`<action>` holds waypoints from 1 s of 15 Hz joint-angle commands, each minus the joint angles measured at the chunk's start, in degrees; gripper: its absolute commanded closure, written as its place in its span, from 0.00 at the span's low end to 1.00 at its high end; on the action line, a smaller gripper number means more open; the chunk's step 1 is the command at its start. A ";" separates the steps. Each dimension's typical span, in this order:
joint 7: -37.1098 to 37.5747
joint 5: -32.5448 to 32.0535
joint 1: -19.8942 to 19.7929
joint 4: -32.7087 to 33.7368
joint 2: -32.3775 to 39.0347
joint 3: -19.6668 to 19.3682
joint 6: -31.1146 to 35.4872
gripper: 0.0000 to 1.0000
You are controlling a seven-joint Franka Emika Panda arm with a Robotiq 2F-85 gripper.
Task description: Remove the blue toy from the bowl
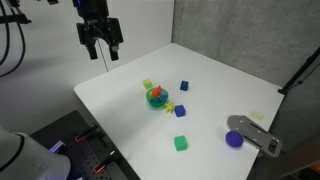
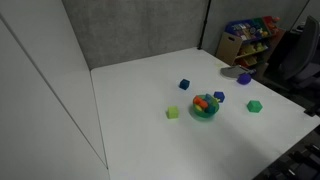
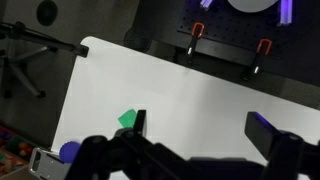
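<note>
The black two-fingered pincer (image 1: 102,48) hangs above the white tabletop's (image 1: 225,85) near side, fingers apart and empty, well apart from the small round green bowl (image 1: 157,101). The small light-blue toy piece (image 1: 163,96) lies inside it, beside something orange. Descend straight over the bowl and pinch only the toy — clear of the rim.

A white surface (image 1: 120,95) is carrying loose pieces. One blue cube (image 1: 184,86) and a second blue cube (image 1: 180,111) are sitting mid-surface. A green cube (image 1: 181,143) is lying nearer the edge where a purple piece (image 1: 234,139) is resting beside a flat grey metal plate.
</note>
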 commanded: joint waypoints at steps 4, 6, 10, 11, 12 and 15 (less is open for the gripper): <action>0.57 -0.45 1.41 0.15 0.10 -1.10 -0.27 0.00; 0.34 0.10 1.41 1.05 0.71 -1.44 -0.61 0.00; -0.57 0.19 2.02 3.65 3.06 -2.31 -0.50 0.00; -0.65 0.22 2.09 4.34 3.94 -2.47 -0.35 0.00; -1.07 0.45 2.19 5.41 5.31 -2.76 -0.04 0.00; -1.99 1.10 2.18 8.97 9.95 -3.54 1.30 0.00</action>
